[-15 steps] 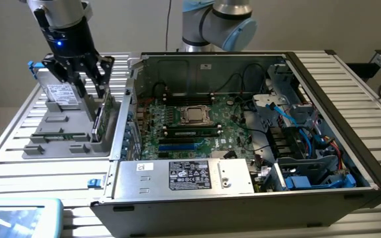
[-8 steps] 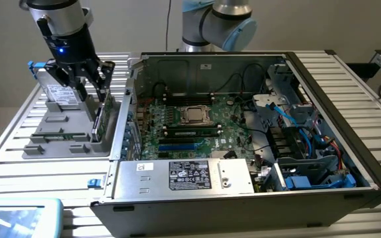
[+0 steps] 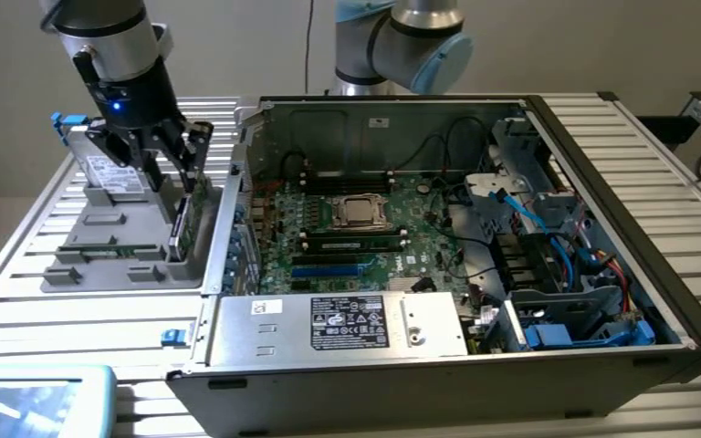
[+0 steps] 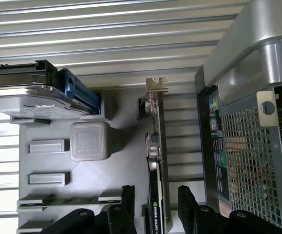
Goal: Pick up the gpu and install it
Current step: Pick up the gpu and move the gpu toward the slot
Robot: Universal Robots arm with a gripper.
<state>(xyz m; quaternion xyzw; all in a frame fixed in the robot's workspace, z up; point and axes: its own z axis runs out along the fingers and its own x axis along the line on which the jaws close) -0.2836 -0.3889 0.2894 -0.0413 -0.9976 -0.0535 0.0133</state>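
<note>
Now poised over the grey tray (image 3: 77, 274) at the exterior view's left of the open case (image 3: 448, 388), gripper (image 3: 175, 181) spread apart and straddling the gpu (image 3: 183, 228), one finger (image 4: 127, 197) to each side of the card with a gap on both sides, nothing held. Gpu (image 4: 156, 146) standing on its long edge in a tray slot, near the case's meshed wall (image 4: 243, 156), long axis level and parallel to that wall. Silvery bracket (image 4: 155, 85) pointing away from the fingers, toward the tray end where the hard drive (image 4: 29, 95) stands.
</note>
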